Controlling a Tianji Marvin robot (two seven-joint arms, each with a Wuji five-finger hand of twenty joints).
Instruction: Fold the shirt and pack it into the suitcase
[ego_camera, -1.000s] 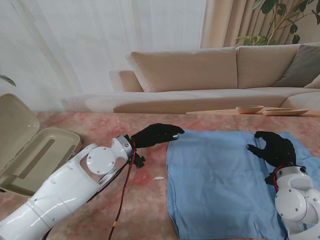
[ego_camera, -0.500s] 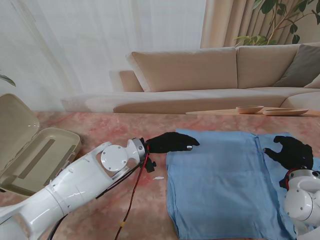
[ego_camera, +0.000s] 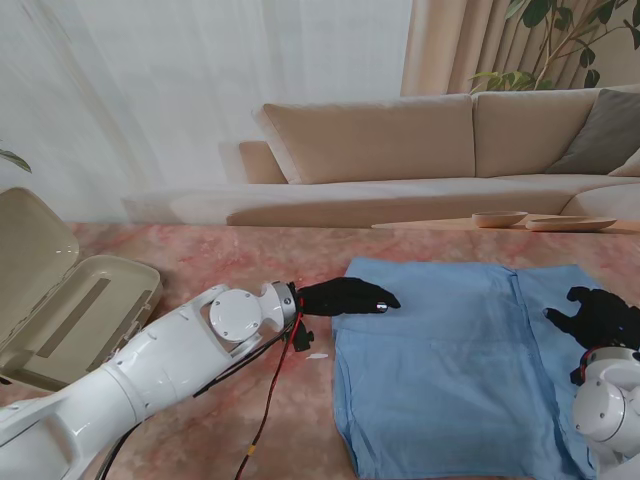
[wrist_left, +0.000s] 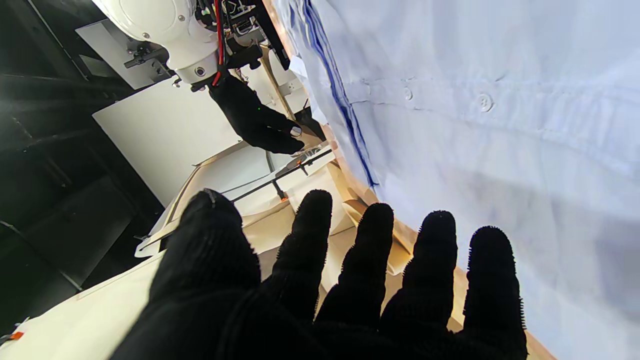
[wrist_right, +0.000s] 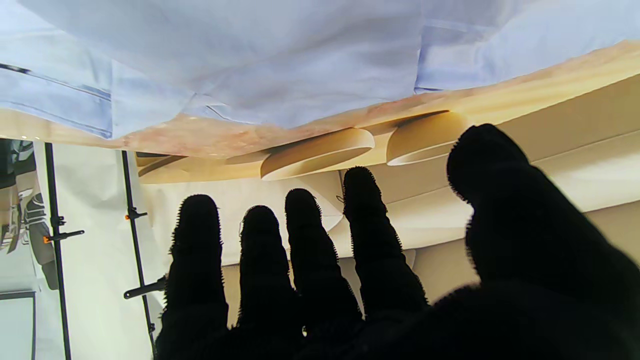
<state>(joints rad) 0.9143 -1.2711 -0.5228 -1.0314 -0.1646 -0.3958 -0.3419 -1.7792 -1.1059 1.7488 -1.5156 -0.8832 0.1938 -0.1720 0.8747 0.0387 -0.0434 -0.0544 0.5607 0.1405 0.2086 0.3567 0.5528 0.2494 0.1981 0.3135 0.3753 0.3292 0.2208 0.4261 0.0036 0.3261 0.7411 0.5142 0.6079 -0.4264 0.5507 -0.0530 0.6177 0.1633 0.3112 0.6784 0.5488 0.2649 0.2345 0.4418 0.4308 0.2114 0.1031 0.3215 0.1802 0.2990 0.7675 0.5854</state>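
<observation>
A light blue shirt (ego_camera: 450, 360) lies flat on the table, partly folded, with a fold line running down its right part. My left hand (ego_camera: 345, 297), in a black glove, hovers over the shirt's left edge with fingers stretched out. My right hand (ego_camera: 603, 318) hovers open over the shirt's right side. The beige suitcase (ego_camera: 60, 300) stands open at the far left of the table. In the left wrist view the shirt's button placket (wrist_left: 482, 102) shows beyond my spread fingers (wrist_left: 372, 250), and my right hand (wrist_left: 257, 120) is visible too. The right wrist view has the shirt (wrist_right: 250, 60) and my fingers (wrist_right: 310, 240).
The table top (ego_camera: 200, 250) is reddish marble. A beige sofa (ego_camera: 420, 150) stands behind it, with a wooden bowl (ego_camera: 499, 217) and tray (ego_camera: 570, 223) past the table's far edge. A red cable (ego_camera: 270, 400) hangs from my left arm.
My left hand has moved right and nearer to me, over the shirt's left edge. My right hand has pulled back to the right.
</observation>
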